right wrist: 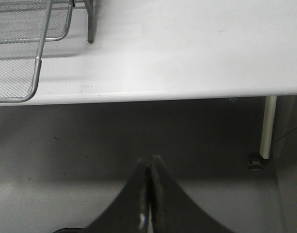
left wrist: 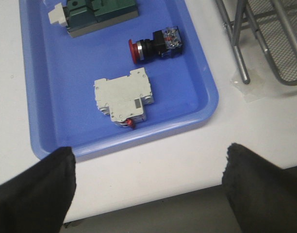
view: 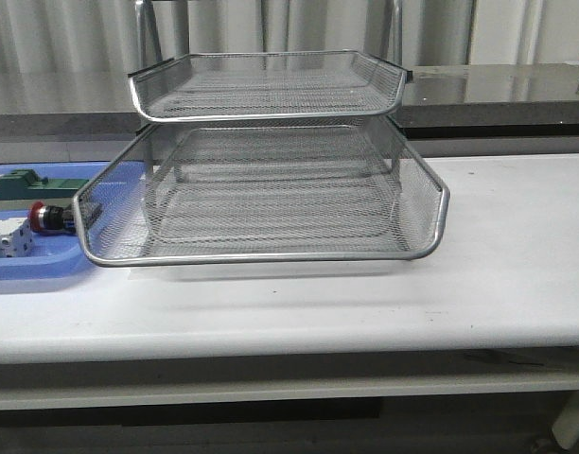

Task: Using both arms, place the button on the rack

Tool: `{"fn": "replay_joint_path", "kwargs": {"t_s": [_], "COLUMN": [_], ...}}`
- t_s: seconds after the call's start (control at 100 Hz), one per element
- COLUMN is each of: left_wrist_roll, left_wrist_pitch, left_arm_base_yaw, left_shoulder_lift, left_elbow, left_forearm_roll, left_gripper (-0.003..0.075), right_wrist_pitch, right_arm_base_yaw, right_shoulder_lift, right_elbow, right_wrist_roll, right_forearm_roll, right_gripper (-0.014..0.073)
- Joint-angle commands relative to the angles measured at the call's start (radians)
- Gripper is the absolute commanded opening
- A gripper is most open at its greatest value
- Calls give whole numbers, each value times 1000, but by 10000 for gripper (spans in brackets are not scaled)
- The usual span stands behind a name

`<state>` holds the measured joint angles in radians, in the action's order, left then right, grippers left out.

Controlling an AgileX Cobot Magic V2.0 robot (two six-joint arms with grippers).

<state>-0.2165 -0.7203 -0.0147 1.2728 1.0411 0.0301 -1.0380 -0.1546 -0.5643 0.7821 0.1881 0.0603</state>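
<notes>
The button (left wrist: 156, 43), red-headed with a black collar and blue-black body, lies on its side in the blue tray (left wrist: 51, 97); the front view shows the button (view: 49, 218) just left of the rack. The silver wire-mesh rack (view: 271, 180) stands mid-table with one lower tray pulled forward. My left gripper (left wrist: 148, 160) hangs open above the table's front edge, short of the blue tray, with nothing between its fingers. Off the table's front edge, over the floor, my right gripper (right wrist: 150, 159) is shut and empty. Neither gripper shows in the front view.
A green block part (left wrist: 100, 14) and a white block part (left wrist: 123, 99) also lie in the blue tray (view: 43, 260). A rack leg (left wrist: 238, 48) stands right of that tray. A rack tray corner (right wrist: 22, 53) and a table leg (right wrist: 267, 127) show in the right wrist view.
</notes>
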Motion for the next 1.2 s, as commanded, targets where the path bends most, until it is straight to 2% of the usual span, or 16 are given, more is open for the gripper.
{"fn": "replay_joint_path", "kwargs": {"t_s": [0.0, 0.25, 0.42, 0.66, 0.93, 1.19], "left_wrist_roll": [-4, -194, -323, -605, -750, -866], "left_wrist_pitch": [61, 17, -75, -174, -234, -207], "left_arm_base_yaw": [-7, -7, -7, -14, -14, -14], "left_shoulder_lift": [-15, 88, 242, 460, 641, 730], "left_elbow": [36, 144, 322, 563, 742, 774], "left_forearm_roll": [30, 41, 57, 63, 63, 60], "left_gripper": [596, 596, 596, 596, 596, 596], "right_wrist_pitch": [62, 62, 62, 62, 62, 62], "right_arm_base_yaw": [5, 5, 5, 5, 5, 5], "right_shoulder_lift": [-3, -3, -3, -3, -3, -3], "right_elbow": [36, 36, 36, 36, 36, 36], "right_wrist_roll": [-2, -2, -2, -2, -2, -2], "right_forearm_roll": [14, 13, 13, 13, 13, 13], "right_gripper": [-67, -67, -67, -67, -67, -67]}}
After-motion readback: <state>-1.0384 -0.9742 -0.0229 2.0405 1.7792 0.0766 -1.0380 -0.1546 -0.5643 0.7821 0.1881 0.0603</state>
